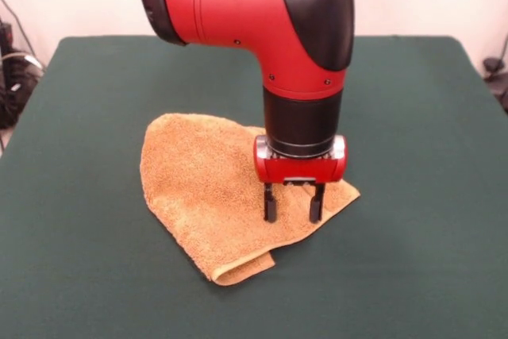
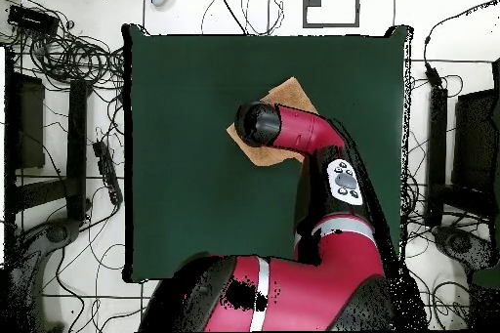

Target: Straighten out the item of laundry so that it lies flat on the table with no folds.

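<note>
Orange-tan terry towel [image 1: 202, 188] lies rumpled and folded on the green bench [image 1: 413, 196], the fingers [image 1: 271, 206] spread open just over it.

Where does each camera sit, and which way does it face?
Front view: sits across the dark green cloth-topped table, facing the robot; shows the red and black arm coming down, gripper with jaws open over the crumpled orange-tan terry-cloth towel.
Overhead view: sits above, looking straight down; shows the arm and robot base, the arm covering part of the towel.
Shared: table, towel, arm.
</note>
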Controlling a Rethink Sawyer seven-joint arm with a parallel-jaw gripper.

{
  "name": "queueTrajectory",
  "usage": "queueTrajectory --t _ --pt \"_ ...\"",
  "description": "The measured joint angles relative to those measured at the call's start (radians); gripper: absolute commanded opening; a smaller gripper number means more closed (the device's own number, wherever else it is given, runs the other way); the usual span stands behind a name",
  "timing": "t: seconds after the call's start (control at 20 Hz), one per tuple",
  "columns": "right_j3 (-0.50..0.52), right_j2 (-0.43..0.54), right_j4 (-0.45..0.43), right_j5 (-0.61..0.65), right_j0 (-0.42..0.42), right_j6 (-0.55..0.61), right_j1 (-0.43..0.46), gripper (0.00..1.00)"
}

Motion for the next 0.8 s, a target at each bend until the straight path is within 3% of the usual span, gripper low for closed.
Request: queueTrajectory --t 0.55,0.6,0.8 --pt "0.01 0.001 0.011 -0.023 -0.002 0.0 -0.001 1.0" --pt "0.011 0.001 0.013 -0.025 -0.003 0.0 -0.001 0.0" --pt "0.011 0.001 0.021 -0.029 0.0 0.0 0.0 0.0"
